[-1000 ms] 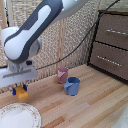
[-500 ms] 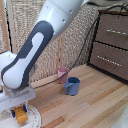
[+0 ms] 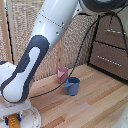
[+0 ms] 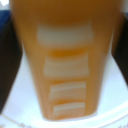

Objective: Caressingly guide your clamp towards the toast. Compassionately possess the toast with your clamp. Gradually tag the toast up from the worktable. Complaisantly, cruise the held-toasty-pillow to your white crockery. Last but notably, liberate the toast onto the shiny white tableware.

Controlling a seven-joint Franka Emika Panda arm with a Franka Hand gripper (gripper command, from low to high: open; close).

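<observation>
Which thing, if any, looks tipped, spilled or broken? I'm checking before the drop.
Nothing stands out. The small orange-yellow toast block sits between the gripper's dark-blue fingers over the round white plate. The pink cup and blue cup stand upright on the wooden tabletop.

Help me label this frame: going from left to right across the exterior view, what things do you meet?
Tool holding the toast over the white plate → pink cup → blue cup → dark wooden drawers.
</observation>
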